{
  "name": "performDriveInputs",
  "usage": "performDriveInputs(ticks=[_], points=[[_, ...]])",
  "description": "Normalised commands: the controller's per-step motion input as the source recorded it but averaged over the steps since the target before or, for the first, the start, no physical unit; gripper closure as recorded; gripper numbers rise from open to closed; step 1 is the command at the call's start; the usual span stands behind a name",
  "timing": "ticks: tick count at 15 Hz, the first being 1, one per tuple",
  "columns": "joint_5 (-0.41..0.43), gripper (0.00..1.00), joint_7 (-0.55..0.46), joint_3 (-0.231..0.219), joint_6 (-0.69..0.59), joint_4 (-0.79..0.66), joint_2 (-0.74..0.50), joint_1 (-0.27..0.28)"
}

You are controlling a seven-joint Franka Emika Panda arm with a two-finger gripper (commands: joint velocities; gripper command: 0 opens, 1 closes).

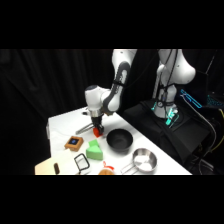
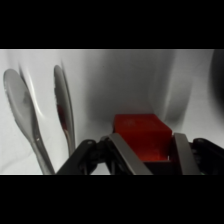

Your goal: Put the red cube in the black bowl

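The red cube (image 1: pixel 97 132) is a small bright block low over the white table (image 1: pixel 65 122), just left of the black bowl (image 1: pixel 119 140). My gripper (image 1: pixel 96 128) comes down onto it from above. In the wrist view the red cube (image 2: pixel 142 134) fills the gap between the two fingers, and my gripper (image 2: pixel 152 156) is shut on its sides. A dark curve at that view's right edge may be the bowl. The bowl is round, matte and holds nothing that I can see.
Metal tongs (image 2: pixel 35 120) lie just left of the cube. A brown square block with a blue centre (image 1: pixel 74 143) and a green block (image 1: pixel 93 150) sit in front. A silver pan (image 1: pixel 144 160) stands right of the bowl, and a wooden board (image 1: pixel 45 167) is at the near left corner.
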Motion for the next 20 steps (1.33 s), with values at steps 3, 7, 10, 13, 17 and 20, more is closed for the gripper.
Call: performDriveInputs(ticks=[3, 7, 10, 13, 17, 20], points=[[-0.014, 0.74, 0.06, 0.061, 0.07, -0.23, -0.28, -0.041], [-0.063, 0.75, 0.15, -0.020, -0.20, -0.25, -0.47, 0.056], [-0.134, 0.75, 0.21, -0.107, -0.35, -0.13, -0.41, 0.137], [-0.185, 0.75, 0.21, -0.121, -0.37, -0.12, -0.40, 0.162], [-0.165, 0.75, 0.19, -0.078, -0.27, -0.14, -0.38, 0.151], [-0.139, 0.75, 0.18, -0.034, -0.16, -0.21, -0.35, 0.146]])
